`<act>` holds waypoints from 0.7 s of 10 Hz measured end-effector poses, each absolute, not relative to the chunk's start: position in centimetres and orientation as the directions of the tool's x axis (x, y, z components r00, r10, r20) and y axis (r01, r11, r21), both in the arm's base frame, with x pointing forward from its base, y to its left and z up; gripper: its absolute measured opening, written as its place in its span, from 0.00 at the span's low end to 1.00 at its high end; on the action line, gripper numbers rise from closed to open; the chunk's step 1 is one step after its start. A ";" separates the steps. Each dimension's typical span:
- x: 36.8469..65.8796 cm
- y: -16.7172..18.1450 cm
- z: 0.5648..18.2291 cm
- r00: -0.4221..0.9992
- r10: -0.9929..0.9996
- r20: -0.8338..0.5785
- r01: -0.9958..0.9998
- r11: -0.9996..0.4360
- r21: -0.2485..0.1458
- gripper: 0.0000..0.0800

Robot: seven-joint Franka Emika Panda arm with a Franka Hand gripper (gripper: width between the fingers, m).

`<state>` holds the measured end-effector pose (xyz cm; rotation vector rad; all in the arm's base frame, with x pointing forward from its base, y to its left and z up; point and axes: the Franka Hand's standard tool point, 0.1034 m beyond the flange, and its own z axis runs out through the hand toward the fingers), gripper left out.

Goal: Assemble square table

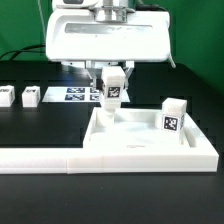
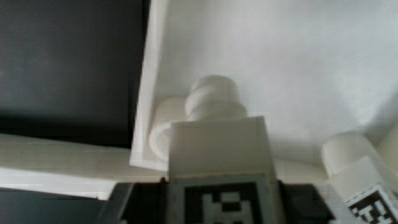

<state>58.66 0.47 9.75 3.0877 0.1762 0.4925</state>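
- Nearest the camera, a long white bar [image 1: 40, 158] runs across the lower part of the exterior view and turns up along the exterior view's right edge of the tabletop [image 1: 135, 142].
- Just behind the bar, right of centre, the square tabletop lies flat on the black table [image 1: 40, 125] with its raised rim upward.
- A second leg [image 1: 174, 116] stands upright in the tabletop's near right corner, its tag facing the camera.
- Above the tabletop's near left corner, the gripper [image 1: 112, 88] hangs from the white arm [image 1: 108, 35] at the top centre of the frame.
- Its fingers are clamped on the held leg [image 1: 112, 93], which is upright with its tag facing forward.
- From the wrist camera, the dark fingers [image 2: 139, 205] sit either side of the held leg [image 2: 217, 150]. The leg's rounded peg end points down at the tabletop [image 2: 267, 50] close to the rim, with the table [image 2: 63, 60] beyond it.
- I cannot tell whether the peg touches the tabletop.
- The second leg [image 2: 365, 170] shows at the edge of that same picture.
- At the middle left of the exterior view, two loose legs [image 1: 31, 97] [image 1: 5, 97] lie on the table, well apart from the tabletop.
- Between them and the gripper lies the marker board [image 1: 76, 93], flat on the table.
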 end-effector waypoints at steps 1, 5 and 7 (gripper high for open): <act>59.6 0.1 9.7 0.943 0.112 0.315 0.109 -0.994 0.029 0.36; 60.9 -0.4 8.7 0.941 0.122 0.317 0.116 -0.992 0.039 0.36; 60.8 -0.5 8.7 0.941 0.122 0.316 0.116 -0.993 0.039 0.36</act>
